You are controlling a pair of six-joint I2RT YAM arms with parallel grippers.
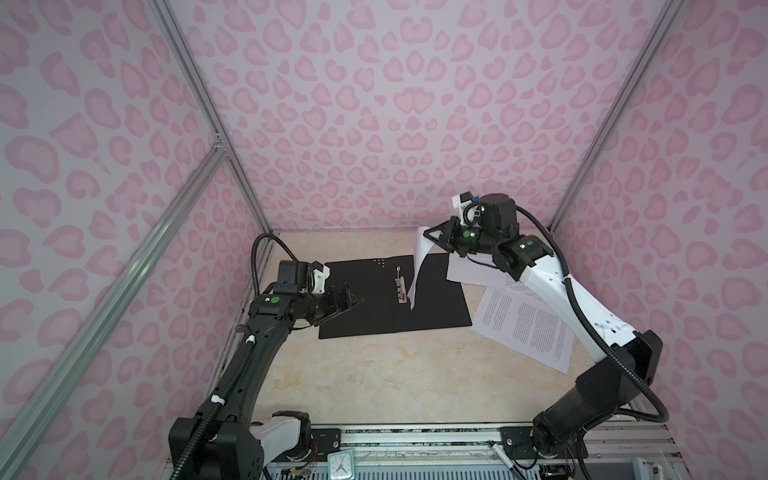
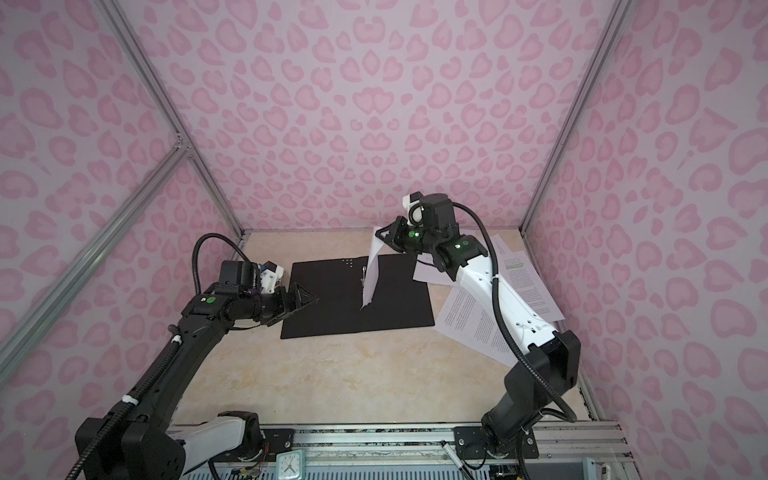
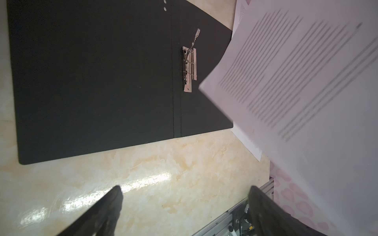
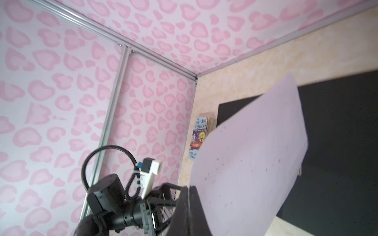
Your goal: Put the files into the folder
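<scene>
Holding sheet point(image 1: 419, 266) above open folder point(image 1: 365, 299): right gripper point(image 1: 429, 235), jaws pinched on it | left gripper point(image 1: 358, 297): jaws wide, empty | other files point(image 1: 523, 328) beside folder.

Soft even light, glare on table point(image 3: 147, 163) (left wrist view), sheet point(image 3: 296, 81) print blurred

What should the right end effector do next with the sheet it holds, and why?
Probably lower the sheet flat onto the folder, beside its metal clip. The right end effector pinches the sheet's upper edge, so it dangles above the open folder with its lower corner near the clip. The left end effector hovers open.
</scene>
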